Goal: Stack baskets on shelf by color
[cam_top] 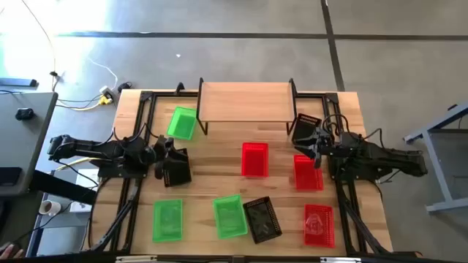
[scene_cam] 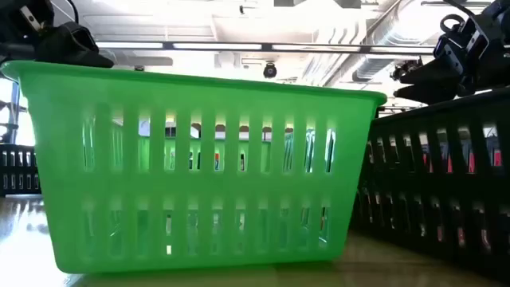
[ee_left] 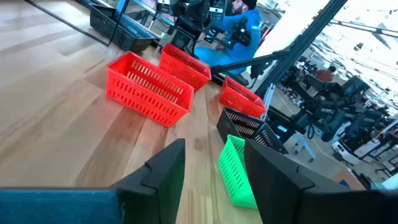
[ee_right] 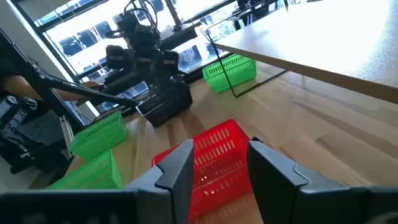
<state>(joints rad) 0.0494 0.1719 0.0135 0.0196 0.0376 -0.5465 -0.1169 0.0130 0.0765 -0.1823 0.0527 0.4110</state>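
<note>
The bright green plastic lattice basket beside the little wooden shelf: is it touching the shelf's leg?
Apart. In the high view a strip of bare tabletop shows between the green lattice basket and the light wood shelf with thin black legs.

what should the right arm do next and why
Probably lower the right gripper onto the red basket just below it. Its jaws are open and empty, the shelf top is bare, and no basket is stacked yet.
</note>
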